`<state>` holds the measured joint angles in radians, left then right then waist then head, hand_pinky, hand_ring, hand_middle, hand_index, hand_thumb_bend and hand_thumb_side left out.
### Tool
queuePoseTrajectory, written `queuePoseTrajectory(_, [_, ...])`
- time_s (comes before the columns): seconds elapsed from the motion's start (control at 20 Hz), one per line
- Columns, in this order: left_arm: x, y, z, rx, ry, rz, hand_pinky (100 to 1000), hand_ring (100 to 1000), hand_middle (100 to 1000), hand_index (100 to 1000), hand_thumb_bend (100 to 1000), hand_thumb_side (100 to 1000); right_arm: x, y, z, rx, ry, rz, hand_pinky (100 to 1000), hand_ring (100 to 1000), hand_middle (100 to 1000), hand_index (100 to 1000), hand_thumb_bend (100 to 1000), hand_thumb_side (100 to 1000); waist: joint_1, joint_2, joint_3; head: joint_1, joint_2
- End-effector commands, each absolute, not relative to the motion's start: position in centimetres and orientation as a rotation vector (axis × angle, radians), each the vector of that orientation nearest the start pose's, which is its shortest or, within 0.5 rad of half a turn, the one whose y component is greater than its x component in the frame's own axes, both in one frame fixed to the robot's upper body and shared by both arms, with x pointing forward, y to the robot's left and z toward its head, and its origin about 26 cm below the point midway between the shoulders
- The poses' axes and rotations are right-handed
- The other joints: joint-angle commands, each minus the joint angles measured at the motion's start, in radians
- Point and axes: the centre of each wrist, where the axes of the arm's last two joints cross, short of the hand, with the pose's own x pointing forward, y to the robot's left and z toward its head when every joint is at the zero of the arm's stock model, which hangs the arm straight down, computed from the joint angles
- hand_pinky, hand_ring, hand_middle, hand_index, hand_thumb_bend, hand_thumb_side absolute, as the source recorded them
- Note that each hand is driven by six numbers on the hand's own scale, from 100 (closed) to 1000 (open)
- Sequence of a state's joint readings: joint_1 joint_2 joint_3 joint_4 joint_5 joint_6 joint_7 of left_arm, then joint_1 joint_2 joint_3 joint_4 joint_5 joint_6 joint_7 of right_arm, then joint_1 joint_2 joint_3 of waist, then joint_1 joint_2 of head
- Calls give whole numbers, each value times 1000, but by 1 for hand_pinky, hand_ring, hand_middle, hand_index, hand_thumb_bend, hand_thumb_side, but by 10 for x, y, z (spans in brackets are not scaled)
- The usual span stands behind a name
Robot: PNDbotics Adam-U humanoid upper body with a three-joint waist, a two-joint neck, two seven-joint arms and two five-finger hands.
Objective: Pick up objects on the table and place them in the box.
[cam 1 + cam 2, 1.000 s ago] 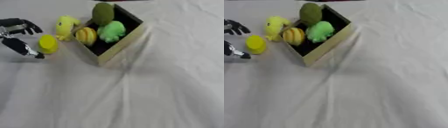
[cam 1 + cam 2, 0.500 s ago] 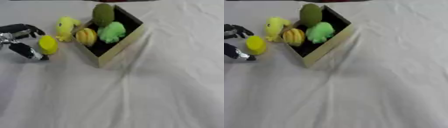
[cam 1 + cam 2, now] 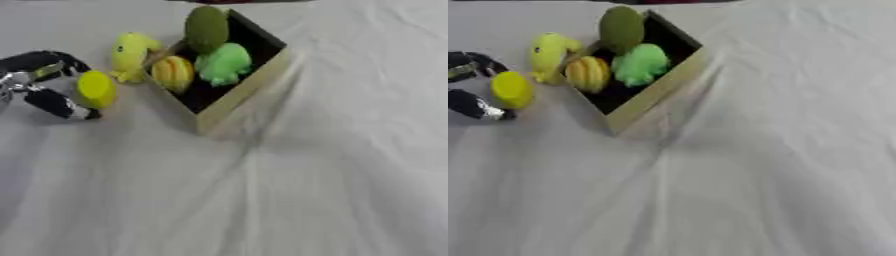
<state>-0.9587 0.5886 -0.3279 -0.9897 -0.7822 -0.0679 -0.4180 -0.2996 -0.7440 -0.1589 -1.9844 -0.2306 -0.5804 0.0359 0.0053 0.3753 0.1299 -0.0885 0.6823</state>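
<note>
Table [image 3: 332,190] lay under wrinkled white cloth. Tan open box with black inside [image 3: 249,82] held a dark green oval [image 3: 206,27], a bright green soft toy [image 3: 224,62] and a yellow-orange striped ball [image 3: 173,73]. Pale yellow soft toy [image 3: 131,54] leaned against the box's left wall. Left robot hand [image 3: 39,82], at the left edge, had open fingers either side of a small yellow rounded object [image 3: 94,89].

Three toys [image 3: 208,60] lie in the box [image 3: 242,93]; two toys [image 3: 114,70] left of it.
</note>
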Motion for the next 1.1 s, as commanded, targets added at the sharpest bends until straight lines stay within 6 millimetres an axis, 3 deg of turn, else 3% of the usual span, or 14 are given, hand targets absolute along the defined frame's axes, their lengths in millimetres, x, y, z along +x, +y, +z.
queuePoseTrajectory(0.05, [472, 298, 229, 1006, -1287, -1511, 823, 823, 822, 900, 597, 477, 283, -346, 280, 291, 3197, -908, 918, 920, 669, 782, 100, 506, -1, -17, 0, 3, -15])
queuePoseTrajectory(0.55, [474, 297, 220, 1004, -1334, -1466, 792, 791, 775, 856, 461, 480, 283, -346, 279, 297, 3201, -913, 920, 922, 668, 782, 100, 509, -2, -13, -4, 2, -15])
queuePoseTrajectory(0.9, [467, 297, 233, 885, -1314, -1535, 818, 826, 828, 906, 552, 491, 283, -347, 278, 314, 3206, -913, 920, 922, 667, 782, 100, 509, 1, -13, -5, -1, -10])
queuePoseTrajectory(1.1, [464, 295, 244, 854, -1323, -1525, 814, 826, 828, 912, 547, 505, 283, -346, 278, 317, 3208, -916, 921, 923, 666, 782, 100, 510, 1, -14, -5, 0, -14])
